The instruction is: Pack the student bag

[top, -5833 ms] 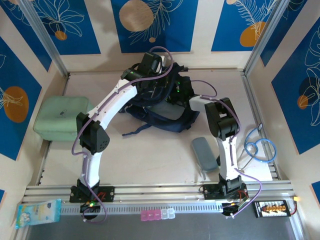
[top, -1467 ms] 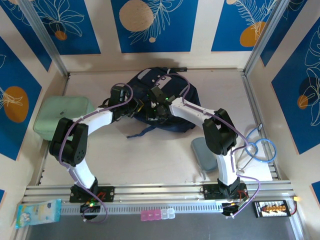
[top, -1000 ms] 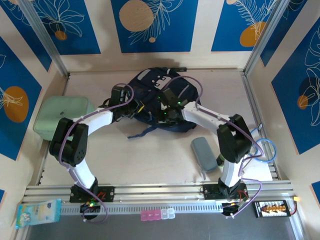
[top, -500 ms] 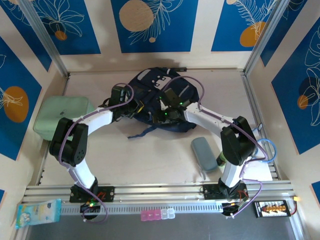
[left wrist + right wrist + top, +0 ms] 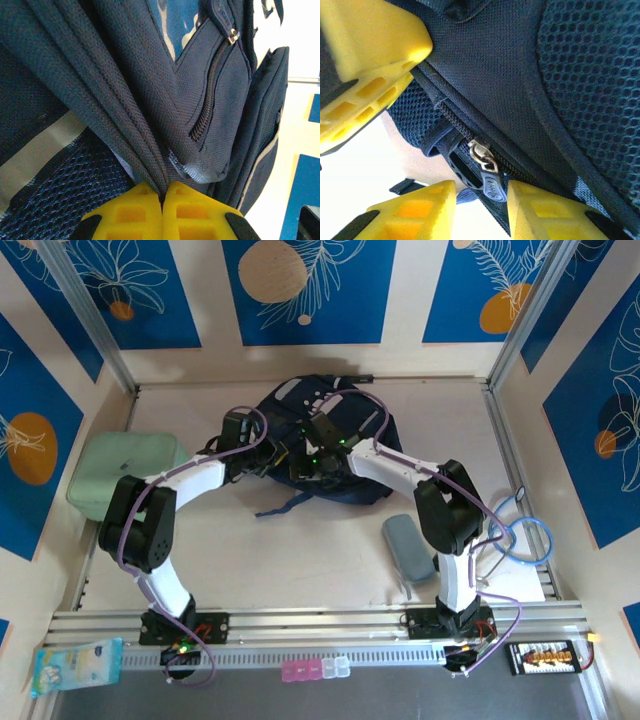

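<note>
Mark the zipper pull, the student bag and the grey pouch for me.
zipper pull (image 5: 489, 182), right wrist view, on its dark tab.
student bag (image 5: 285, 405), top external view, on its upper navy panel.
grey pouch (image 5: 408, 548), top external view, on its middle.

Table (image 5: 300, 560): pale, seen from above.
Bag (image 5: 290, 405): laid upper centre.
Case (image 5: 120, 475): set at left.
Pouch (image 5: 407, 545): laid lower right.

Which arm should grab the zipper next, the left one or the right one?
Right. The right jaws stand open with the zipper pull of the student bag between them, so they probably only need to close. The left jaws are shut on a fold of the bag's fabric, so they are busy.
</note>
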### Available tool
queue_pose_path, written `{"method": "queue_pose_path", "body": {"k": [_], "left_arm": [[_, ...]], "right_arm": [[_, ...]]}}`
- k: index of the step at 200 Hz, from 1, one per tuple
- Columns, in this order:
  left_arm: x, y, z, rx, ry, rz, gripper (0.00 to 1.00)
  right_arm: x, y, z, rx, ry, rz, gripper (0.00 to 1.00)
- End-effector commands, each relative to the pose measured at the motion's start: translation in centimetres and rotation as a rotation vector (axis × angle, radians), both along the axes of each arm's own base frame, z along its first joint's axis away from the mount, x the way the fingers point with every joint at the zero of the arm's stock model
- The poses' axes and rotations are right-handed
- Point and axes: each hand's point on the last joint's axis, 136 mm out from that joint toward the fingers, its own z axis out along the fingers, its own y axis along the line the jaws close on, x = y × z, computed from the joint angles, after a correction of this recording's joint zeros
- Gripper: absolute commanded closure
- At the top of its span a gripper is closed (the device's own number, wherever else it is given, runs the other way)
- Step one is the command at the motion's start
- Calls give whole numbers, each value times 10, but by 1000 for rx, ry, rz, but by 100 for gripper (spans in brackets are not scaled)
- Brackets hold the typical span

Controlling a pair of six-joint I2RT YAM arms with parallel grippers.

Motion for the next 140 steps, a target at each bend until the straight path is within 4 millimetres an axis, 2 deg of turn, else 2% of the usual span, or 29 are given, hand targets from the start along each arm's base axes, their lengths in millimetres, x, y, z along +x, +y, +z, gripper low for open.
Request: {"method": "queue_pose_path", "body": {"k": [1, 47, 98, 111, 140], "left_arm": [[0, -10, 20, -44, -46, -45, 100], [-4, -15, 19, -58, -42, -46, 100], [-7, -18, 18, -61, -38, -48, 100], [-7, -18, 17, -60, -37, -45, 100], [-6, -17, 18, -52, -43, -43, 100]], "right_arm": [[11, 2, -5, -15, -4, -34, 68], [18, 7, -15, -55, -27, -5, 69], [23, 8, -23, -95, -61, 1, 65], [23, 8, -25, -100, -56, -4, 68], [24, 2, -26, -125, -53, -38, 82]]}}
